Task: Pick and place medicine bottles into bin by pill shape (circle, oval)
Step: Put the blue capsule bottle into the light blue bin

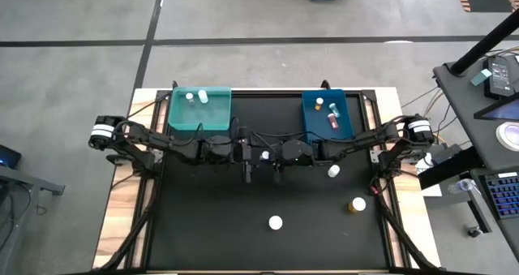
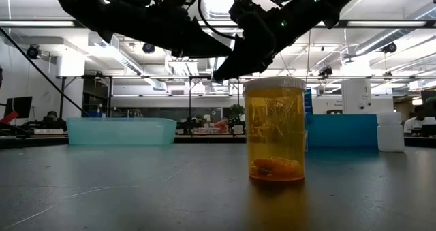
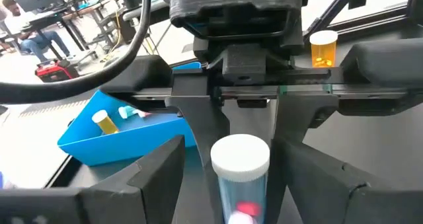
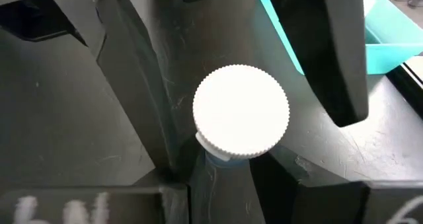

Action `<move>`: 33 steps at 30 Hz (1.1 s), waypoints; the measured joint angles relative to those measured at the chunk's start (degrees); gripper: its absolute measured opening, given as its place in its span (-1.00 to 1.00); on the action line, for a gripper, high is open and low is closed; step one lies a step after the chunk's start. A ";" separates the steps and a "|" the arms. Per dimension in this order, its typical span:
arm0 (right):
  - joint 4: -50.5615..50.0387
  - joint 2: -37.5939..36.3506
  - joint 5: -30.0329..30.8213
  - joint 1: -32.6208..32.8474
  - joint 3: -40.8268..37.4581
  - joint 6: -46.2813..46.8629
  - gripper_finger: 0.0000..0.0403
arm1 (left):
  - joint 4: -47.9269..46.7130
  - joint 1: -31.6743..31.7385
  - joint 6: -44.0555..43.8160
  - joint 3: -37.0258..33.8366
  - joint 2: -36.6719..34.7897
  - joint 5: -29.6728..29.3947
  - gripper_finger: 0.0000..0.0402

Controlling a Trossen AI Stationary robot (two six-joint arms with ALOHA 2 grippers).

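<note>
A small medicine bottle (image 1: 264,155) with a white cap, a clear body and pink pills (image 3: 239,178) is at the table's middle, between both grippers. My right gripper (image 1: 276,156) comes from the right and is shut on it. My left gripper (image 1: 250,158) comes from the left and is open. Its fingers (image 4: 135,85) stand on either side of the bottle without touching it. In the low view both grippers are well above the table, and the bottle does not show there. My right gripper pinches the bottle's clear body just under the cap (image 4: 221,168) between its two fingers, which come at it from the table's right side. The bottle stands upright, cap up. Whether its base is clear of the table does not show.
A teal bin (image 1: 175,113) at the far left holds two white bottles. A blue bin (image 1: 308,121) at the far right holds several. Loose on the table are a white bottle (image 1: 332,171), an amber one (image 1: 358,204) and a white-capped amber one (image 1: 276,222) near the front.
</note>
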 joint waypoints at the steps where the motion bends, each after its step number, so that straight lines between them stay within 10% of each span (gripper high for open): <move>1: 0.01 0.00 0.00 0.00 0.00 0.02 -0.52 | 0.04 0.00 0.02 -0.04 0.00 0.02 0.13; 14: 0.15 0.00 0.10 0.00 0.00 0.04 -0.49 | -0.77 0.01 0.42 -0.06 0.00 0.26 -0.47; 23: 1.06 -0.65 0.46 -0.67 0.00 2.06 -0.12 | -1.05 1.01 0.44 -0.11 -0.95 -0.25 -0.55; 33: -7.87 -9.21 6.44 -4.86 -0.02 0.77 0.19 | -8.47 5.93 -1.32 -1.89 -7.65 -17.84 -0.55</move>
